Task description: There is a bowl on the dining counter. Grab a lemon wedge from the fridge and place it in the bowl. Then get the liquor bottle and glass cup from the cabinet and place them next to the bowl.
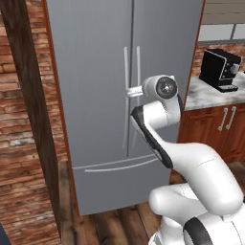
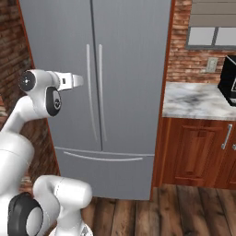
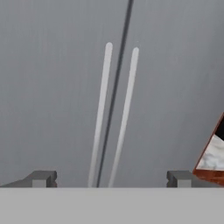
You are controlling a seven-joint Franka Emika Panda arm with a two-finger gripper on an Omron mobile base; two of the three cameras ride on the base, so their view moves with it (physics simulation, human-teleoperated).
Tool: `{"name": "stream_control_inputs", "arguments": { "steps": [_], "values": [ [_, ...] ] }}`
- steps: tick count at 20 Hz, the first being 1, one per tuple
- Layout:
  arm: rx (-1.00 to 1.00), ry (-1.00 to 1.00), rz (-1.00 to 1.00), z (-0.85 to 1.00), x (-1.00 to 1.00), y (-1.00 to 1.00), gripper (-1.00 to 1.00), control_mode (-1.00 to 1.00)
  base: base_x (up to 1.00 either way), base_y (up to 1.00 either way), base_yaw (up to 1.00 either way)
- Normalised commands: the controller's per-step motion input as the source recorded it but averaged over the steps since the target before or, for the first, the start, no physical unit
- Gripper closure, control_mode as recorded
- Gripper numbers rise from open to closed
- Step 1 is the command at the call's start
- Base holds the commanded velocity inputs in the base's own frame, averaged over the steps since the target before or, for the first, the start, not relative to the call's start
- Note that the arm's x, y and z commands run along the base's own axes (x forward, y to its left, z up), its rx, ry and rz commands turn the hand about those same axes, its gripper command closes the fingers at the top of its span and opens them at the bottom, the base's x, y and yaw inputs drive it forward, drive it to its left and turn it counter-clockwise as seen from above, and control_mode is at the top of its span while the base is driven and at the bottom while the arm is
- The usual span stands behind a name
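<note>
You face the fridge [image 1: 95,95], both doors shut, so the lemon wedge is presumably inside, unseen; nothing of the task looks done yet, with lemon, bottle and cup all left. The counter [image 2: 193,99] to the right carries a coffee machine [image 1: 219,69]. The door handles [image 3: 113,113] sit centred ahead of your fingers [image 3: 43,178], which are spread wide and grasp nothing.

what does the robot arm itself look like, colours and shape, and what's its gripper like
The arm is made of glossy white, rounded, bulging segments with dark grey to black joints; a round dark cap marks the joint near the wrist, and a black band runs along one link. No cables show. The gripper ends in two small, blocky, dark grey jaws.
</note>
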Motion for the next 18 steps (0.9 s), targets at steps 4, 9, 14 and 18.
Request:
{"name": "stream_control_inputs", "arguments": {
  "steps": [4,9,14,18],
  "values": [
    [0.00,0.12,-0.02,0.03,0.36,0.11,-1.00,-1.00,0.00,0.00,0.00],
    [0.01,0.02,-0.02,0.00,0.35,0.06,-1.00,-1.00,0.00,0.00,0.00],
    [0.00,0.00,-0.05,0.00,0.29,0.00,-1.00,-1.00,0.00,0.00,0.00],
    [0.00,0.00,-0.06,0.00,0.33,0.00,-1.00,-1.00,0.00,0.00,0.00]
  ]
}}
